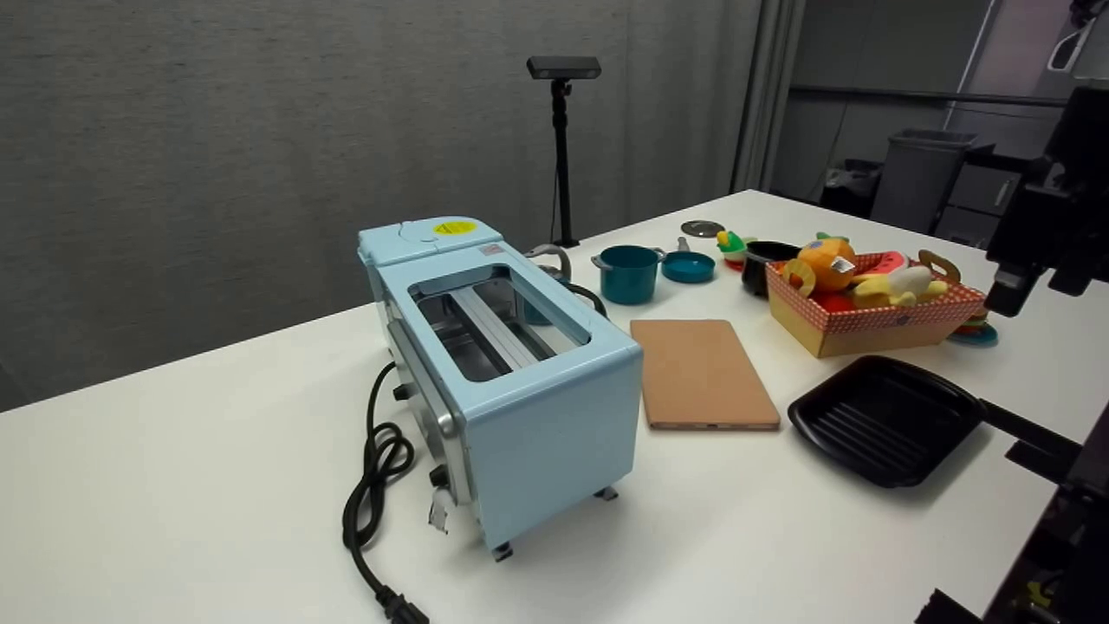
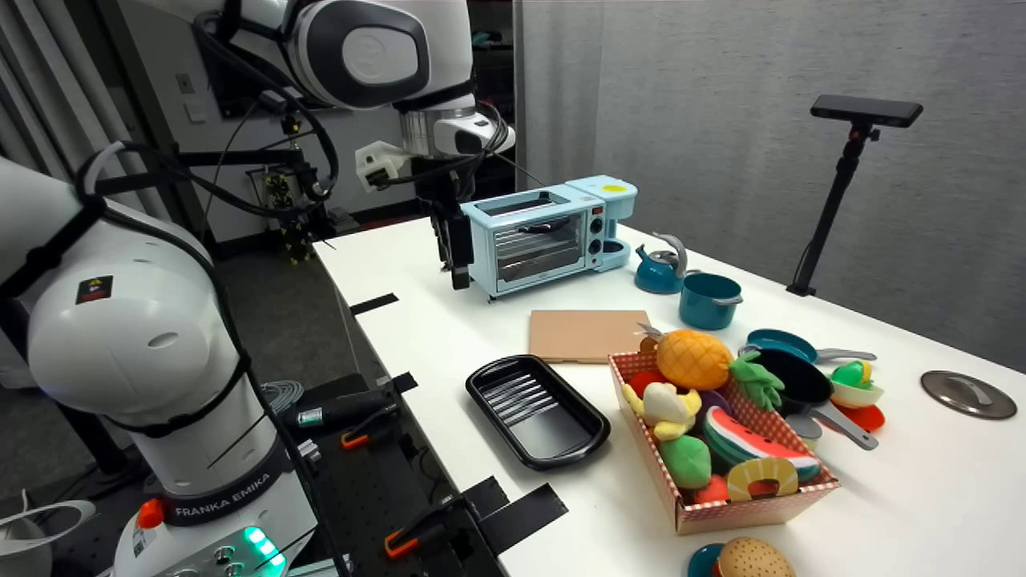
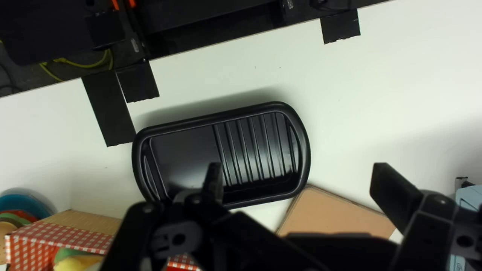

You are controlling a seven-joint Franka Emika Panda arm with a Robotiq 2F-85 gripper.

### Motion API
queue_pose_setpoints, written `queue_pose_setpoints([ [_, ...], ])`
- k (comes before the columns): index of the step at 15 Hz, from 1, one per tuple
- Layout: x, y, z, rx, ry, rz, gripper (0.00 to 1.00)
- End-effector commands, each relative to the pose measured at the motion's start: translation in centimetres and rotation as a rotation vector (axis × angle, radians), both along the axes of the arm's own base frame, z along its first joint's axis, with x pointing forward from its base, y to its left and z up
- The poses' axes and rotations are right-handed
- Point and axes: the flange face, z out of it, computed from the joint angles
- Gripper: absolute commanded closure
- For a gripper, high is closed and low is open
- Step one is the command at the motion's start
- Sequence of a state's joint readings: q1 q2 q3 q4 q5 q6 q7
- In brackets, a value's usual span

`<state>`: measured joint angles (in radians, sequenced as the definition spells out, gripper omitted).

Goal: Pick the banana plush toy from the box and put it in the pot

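The banana plush toy, with a cream top and yellow peels, lies in the box among other plush fruit; it shows in both exterior views (image 1: 905, 284) (image 2: 664, 407) and partly in the wrist view (image 3: 77, 262). The box is tan with a red checked lining (image 1: 875, 340) (image 2: 741, 518) (image 3: 88, 221). The pot is round and teal with side handles, upright on the table in both exterior views (image 1: 628, 276) (image 2: 708, 301); it is out of the wrist view. My gripper (image 1: 1040, 284) (image 2: 457, 264) (image 3: 297, 169) is open and empty, pointing down above the table, apart from the box and pot.
A black grill pan (image 2: 539, 410) and a flat tan board (image 2: 589, 335) lie near the box. A pale-blue toaster (image 1: 554, 442) stands near the gripper. A teal kettle (image 2: 659, 271), teal pan (image 2: 781, 343), black pot (image 2: 789, 377) and lid (image 2: 967, 393) surround the pot and box.
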<state>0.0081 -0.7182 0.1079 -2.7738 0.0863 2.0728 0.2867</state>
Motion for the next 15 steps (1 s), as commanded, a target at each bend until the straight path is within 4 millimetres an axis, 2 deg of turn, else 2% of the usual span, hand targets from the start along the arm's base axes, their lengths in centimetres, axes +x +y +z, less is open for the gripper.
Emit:
queue_pose_setpoints([
  [1, 0.01, -0.01, 0.06, 0.000, 0.001, 0.000, 0.00],
  [15, 0.61, -0.01, -0.17, 0.009, 0.012, -0.001, 0.00],
])
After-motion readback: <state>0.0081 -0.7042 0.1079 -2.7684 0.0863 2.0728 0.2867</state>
